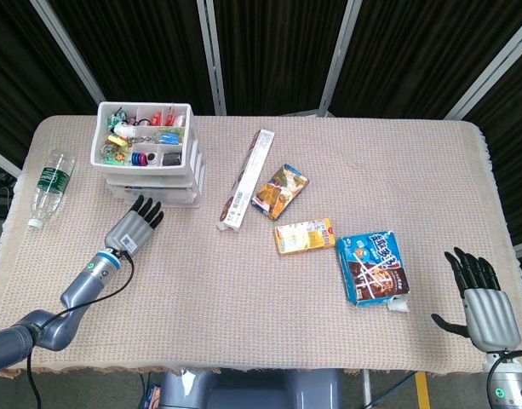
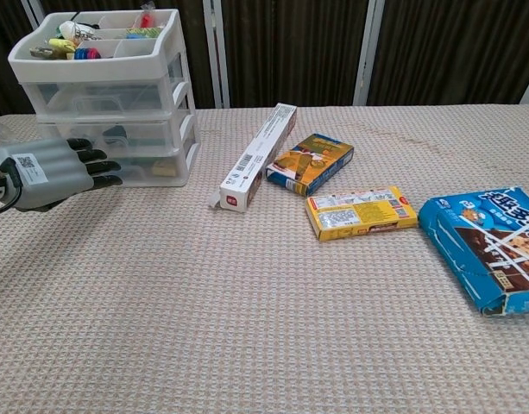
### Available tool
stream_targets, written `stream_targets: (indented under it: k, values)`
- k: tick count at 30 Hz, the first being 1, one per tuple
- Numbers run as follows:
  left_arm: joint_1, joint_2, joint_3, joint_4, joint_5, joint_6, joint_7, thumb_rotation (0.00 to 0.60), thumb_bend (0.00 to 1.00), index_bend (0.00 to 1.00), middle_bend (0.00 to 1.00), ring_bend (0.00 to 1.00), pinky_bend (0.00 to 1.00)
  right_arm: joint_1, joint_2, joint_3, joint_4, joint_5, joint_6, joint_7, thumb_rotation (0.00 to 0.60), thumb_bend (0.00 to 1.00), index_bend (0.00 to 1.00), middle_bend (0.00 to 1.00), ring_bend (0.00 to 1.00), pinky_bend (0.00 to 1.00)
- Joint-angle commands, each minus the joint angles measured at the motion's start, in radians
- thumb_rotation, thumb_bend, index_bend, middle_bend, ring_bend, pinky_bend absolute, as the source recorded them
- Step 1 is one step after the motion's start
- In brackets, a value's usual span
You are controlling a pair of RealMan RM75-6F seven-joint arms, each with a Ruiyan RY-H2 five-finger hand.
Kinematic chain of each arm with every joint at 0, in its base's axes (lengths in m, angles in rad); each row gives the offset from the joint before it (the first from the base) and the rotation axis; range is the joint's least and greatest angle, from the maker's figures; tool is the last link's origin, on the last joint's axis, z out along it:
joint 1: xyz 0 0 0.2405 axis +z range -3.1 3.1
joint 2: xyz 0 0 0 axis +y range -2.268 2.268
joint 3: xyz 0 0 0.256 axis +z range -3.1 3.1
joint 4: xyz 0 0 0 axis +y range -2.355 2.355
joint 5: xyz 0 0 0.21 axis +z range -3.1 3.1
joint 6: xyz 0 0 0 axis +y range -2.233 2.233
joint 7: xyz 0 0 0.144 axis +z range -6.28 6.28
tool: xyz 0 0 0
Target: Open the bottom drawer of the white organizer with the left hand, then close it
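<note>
The white organizer [image 1: 147, 154] stands at the far left of the table [image 1: 243, 315], a stack of drawers with an open tray of small colourful odds and ends on top. Its bottom drawer [image 2: 143, 166] sits flush with the drawers above it, pushed in, with a few small items showing through the clear front.

The left robot hand [image 1: 131, 230] lies low over the cloth just in front of the organizer, palm down, fingers [image 2: 96, 168] straight and slightly spread, pointing at the bottom drawer. In the chest view the dark fingertips overlap the drawer front; whether they actually touch it cannot be told. The hand holds nothing.

A clear plastic bottle [image 1: 49, 187] with a green label lies on its side near the left edge of the table, apart from the organizer. To the right of the organizer a long narrow white box [image 1: 245, 179] lies at a slant, and just beside it a small orange and blue packet [image 1: 279, 191]. Nearer the front is a flat yellow box [image 1: 303, 236], and to its right a blue snack box [image 1: 373, 267].

The right robot hand [image 1: 482, 303] is at the near right corner, well apart from everything, fingers extended forward and spread, thumb out to the side, holding nothing.
</note>
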Motion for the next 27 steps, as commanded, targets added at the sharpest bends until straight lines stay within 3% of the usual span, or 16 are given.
stream_targets:
  k: [1, 13, 27]
  values:
    - [-0.010, 0.007, -0.004, -0.022, -0.033, -0.009, 0.020, 0.600, 1.00, 0.05, 0.00, 0.00, 0.06, 0.000, 0.002, 0.000, -0.003, 0.001, 0.000, 0.001, 0.600, 0.01, 0.05, 0.00, 0.00, 0.00]
    - [-0.021, 0.024, 0.024, -0.074, -0.055, -0.015, 0.004, 0.600, 1.00, 0.05, 0.00, 0.00, 0.07, 0.000, 0.004, 0.000, -0.009, 0.005, -0.003, -0.002, 0.600, 0.01, 0.05, 0.00, 0.00, 0.00]
    - [-0.073, 0.011, 0.005, -0.075, -0.107, -0.013, -0.005, 0.600, 1.00, 0.04, 0.00, 0.00, 0.07, 0.000, 0.005, -0.001, -0.010, 0.005, -0.005, 0.000, 0.600, 0.01, 0.05, 0.00, 0.00, 0.00]
